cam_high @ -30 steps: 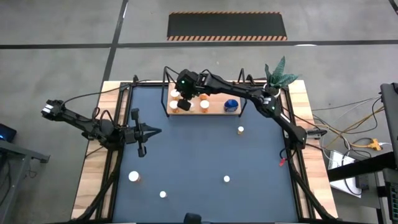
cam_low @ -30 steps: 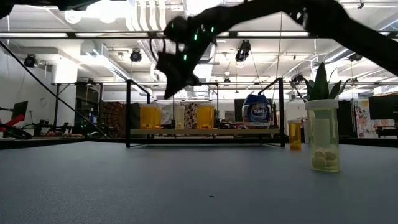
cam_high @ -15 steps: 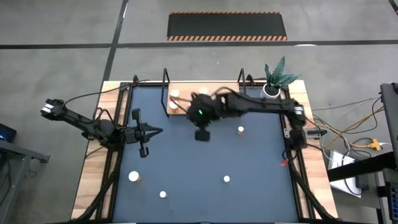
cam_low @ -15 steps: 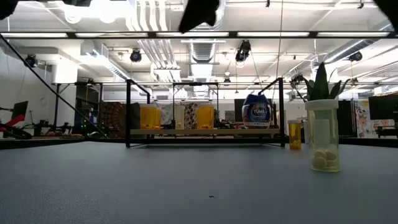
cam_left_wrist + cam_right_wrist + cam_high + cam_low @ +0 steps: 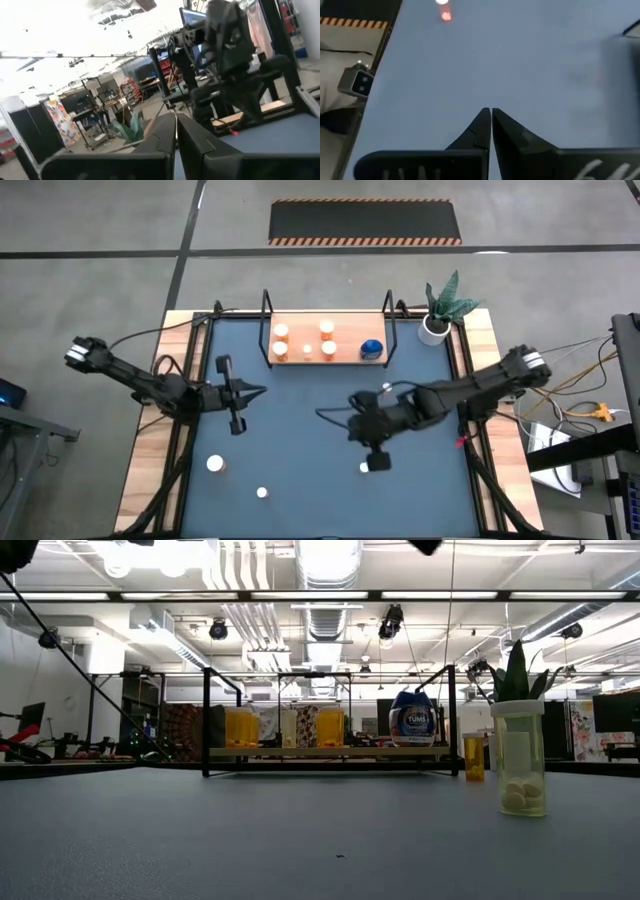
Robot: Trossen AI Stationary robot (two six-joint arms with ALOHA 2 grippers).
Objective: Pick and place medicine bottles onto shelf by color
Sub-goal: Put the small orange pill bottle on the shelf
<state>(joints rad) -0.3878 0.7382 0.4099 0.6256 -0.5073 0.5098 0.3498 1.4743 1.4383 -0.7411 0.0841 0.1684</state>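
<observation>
The shelf stands at the mat's far side, carrying several orange bottles and the blue bottle. Loose white-capped bottles stand on the mat: one right of centre, one near-right, two near-left. My right gripper hangs shut above the mat, just far of the near-right bottle, touching nothing. My left gripper waits shut over the mat's left part, pointing right.
A potted plant stands at the far right corner. In the low view a clear bottle with white pills and a small orange bottle stand on the right. Bare blue mat lies between the arms.
My right gripper has swung from over the shelf's left part toward the near edge and the right, across the mat's middle, ending beside the near-right bottle. It has left the low view. The shelf's bottles now show uncovered.
</observation>
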